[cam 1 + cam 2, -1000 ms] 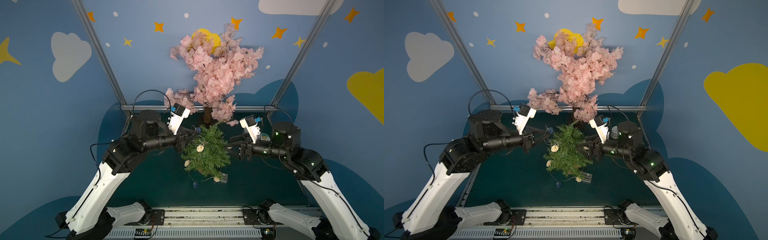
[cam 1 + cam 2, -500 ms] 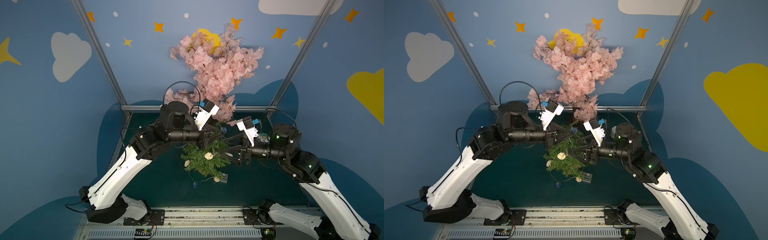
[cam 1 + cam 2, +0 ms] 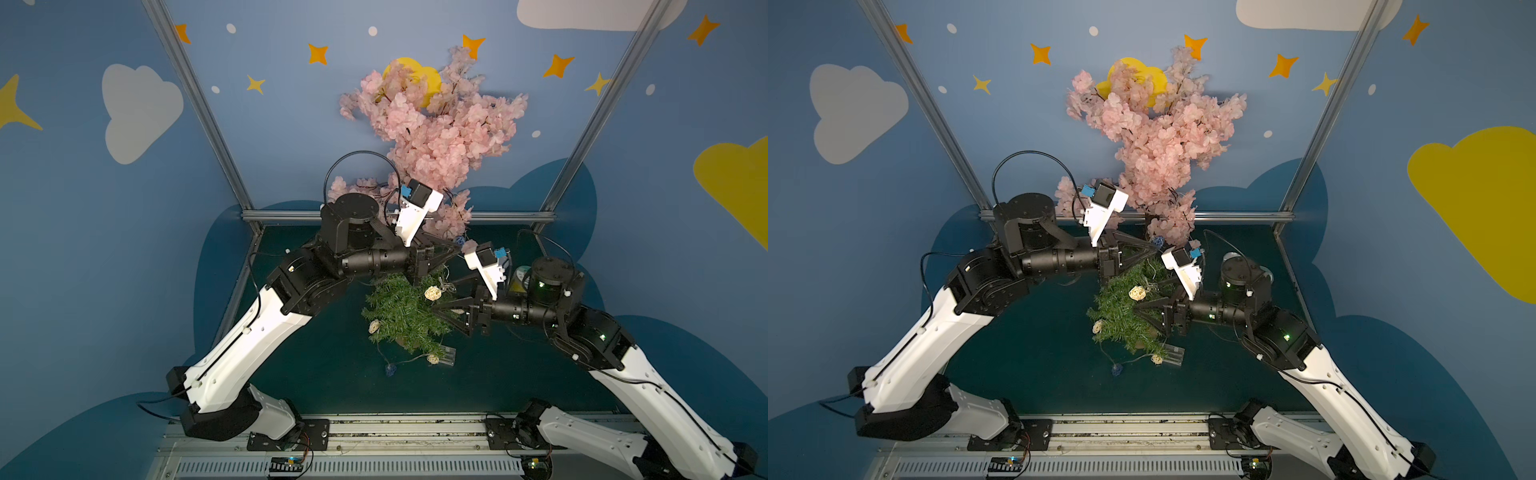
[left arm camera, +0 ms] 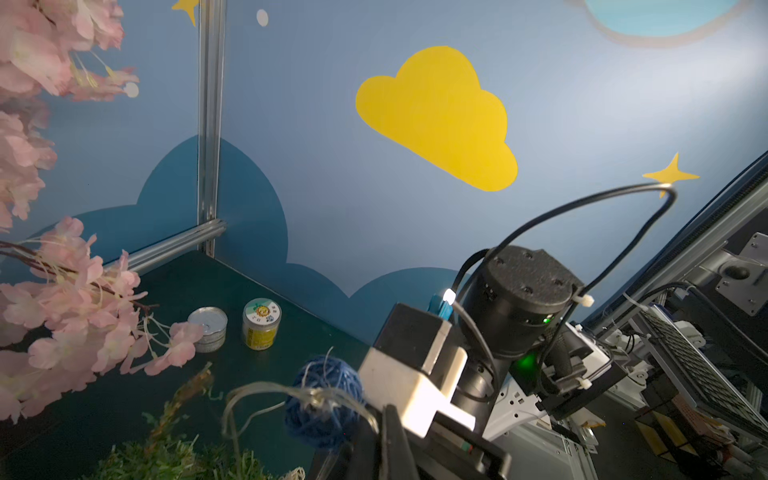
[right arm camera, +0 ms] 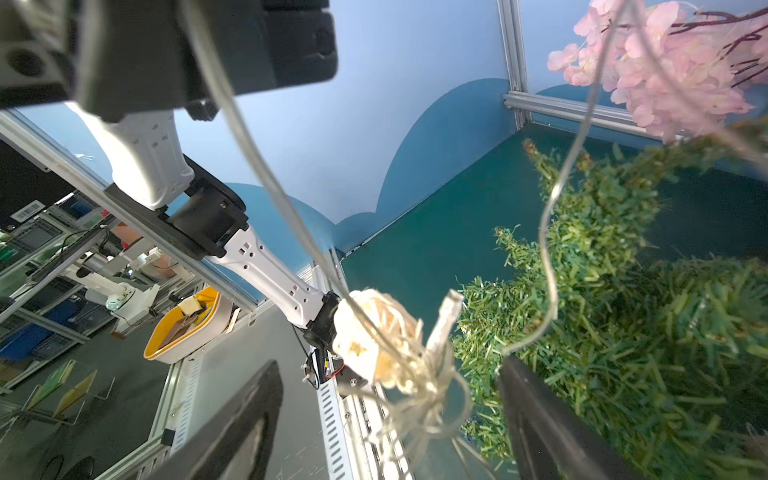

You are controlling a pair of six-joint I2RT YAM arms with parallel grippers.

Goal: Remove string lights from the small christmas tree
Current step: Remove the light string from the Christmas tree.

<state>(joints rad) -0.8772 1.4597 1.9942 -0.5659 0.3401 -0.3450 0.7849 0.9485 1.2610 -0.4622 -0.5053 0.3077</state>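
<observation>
The small christmas tree (image 3: 405, 316) (image 3: 1121, 320) stands mid-table, leaning. The string lights drape it: cream balls (image 3: 374, 327) and a clear box (image 3: 446, 355) low at its front, a blue ball (image 3: 390, 370) on the table. My left gripper (image 3: 457, 248) (image 3: 1155, 250) (image 4: 386, 411) is shut on the wire beside another blue ball (image 4: 324, 407), lifted above the treetop. My right gripper (image 3: 442, 297) (image 3: 1144, 297) (image 5: 388, 365) is open. A raised cream ball (image 5: 365, 332) and a tangle of wire (image 5: 419, 395) hang between its fingers (image 5: 249, 415).
A tall pink blossom tree (image 3: 436, 124) rises at the back, just behind my left gripper. Two small cans (image 4: 208, 328) (image 4: 261, 324) stand at the back right corner. Metal frame posts (image 3: 199, 104) and blue walls close in the table (image 3: 332, 374).
My left arm swung right, from the tree's left side to above its top, carrying the blue ball and wire. The cream ball rose with it. My right gripper edged left toward that ball.
</observation>
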